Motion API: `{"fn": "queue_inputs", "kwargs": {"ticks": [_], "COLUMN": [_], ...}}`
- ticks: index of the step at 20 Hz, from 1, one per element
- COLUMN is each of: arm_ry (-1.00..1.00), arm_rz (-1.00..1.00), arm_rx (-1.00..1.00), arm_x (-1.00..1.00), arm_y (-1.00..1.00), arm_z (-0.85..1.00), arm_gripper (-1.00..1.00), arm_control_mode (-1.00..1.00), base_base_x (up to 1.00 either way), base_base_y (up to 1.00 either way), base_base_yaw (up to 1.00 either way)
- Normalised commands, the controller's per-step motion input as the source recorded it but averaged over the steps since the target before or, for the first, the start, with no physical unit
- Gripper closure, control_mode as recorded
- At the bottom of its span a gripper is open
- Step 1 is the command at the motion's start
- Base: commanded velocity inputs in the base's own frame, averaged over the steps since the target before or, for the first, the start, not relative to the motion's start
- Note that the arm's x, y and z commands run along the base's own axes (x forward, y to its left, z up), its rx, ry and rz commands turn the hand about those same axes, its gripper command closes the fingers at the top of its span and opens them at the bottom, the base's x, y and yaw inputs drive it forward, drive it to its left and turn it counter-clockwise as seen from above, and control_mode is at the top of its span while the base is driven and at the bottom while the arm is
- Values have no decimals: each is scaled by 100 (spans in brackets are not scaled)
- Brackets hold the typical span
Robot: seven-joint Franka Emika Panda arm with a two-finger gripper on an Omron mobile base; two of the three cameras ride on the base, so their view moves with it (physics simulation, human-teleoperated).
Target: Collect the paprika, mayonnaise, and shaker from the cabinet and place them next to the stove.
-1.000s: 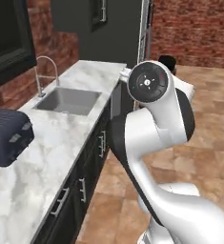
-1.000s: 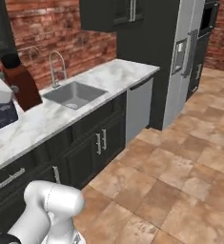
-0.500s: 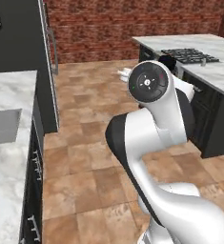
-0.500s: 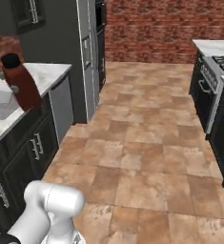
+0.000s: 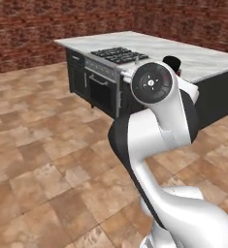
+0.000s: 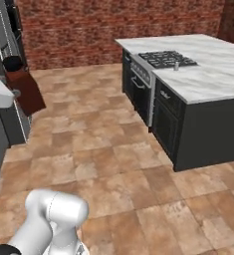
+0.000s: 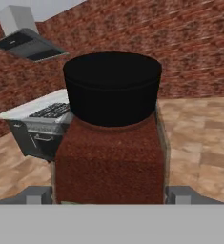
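The paprika (image 7: 108, 143), a dark red-brown bottle with a black cap, stands upright between my fingertips (image 7: 37, 194), and my gripper (image 7: 108, 196) is shut on its body. From the right base view the bottle (image 6: 25, 89) hangs high at the left, beside the white hand. Its black cap (image 5: 172, 63) peeks out behind the arm in the left base view. The stove (image 6: 167, 59) sits in a marble-topped island ahead to the right, also seen as the stove (image 5: 116, 54) and the stove (image 7: 49, 112). The shaker stands on the island beside the stove. The mayonnaise and cabinet are out of view.
The island counter (image 6: 208, 74) stretches right of the stove with marble bare but for the shaker. A range hood (image 7: 25, 38) hangs above it. Tall dark units (image 6: 4, 35) stand at the left edge. Open tiled floor (image 6: 98, 149) lies between me and the island.
The whole picture has swung from the sink counter round to the island with the stove, so the base has turned. The paprika stays in the gripper.
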Motion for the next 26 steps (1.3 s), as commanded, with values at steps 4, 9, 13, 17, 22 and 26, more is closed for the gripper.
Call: {"fn": "queue_inputs", "kwargs": {"ticks": [4,9,13,17,22,26], "arm_ry": [0,0,0,0,0,0], "arm_rz": [0,0,0,0,0,0], "arm_rx": [0,0,0,0,0,0], "arm_x": [0,0,0,0,0,0], "arm_y": [0,0,0,0,0,0], "arm_z": [0,0,0,0,0,0], "arm_gripper": [100,100,100,100,100,100], "arm_control_mode": [100,100,100,100,100,100], "base_base_x": [85,99,100,100,98,98], "base_base_y": [53,60,63,69,75,81], "base_base_yaw": [-48,-42,-40,-40,-38,-36]}}
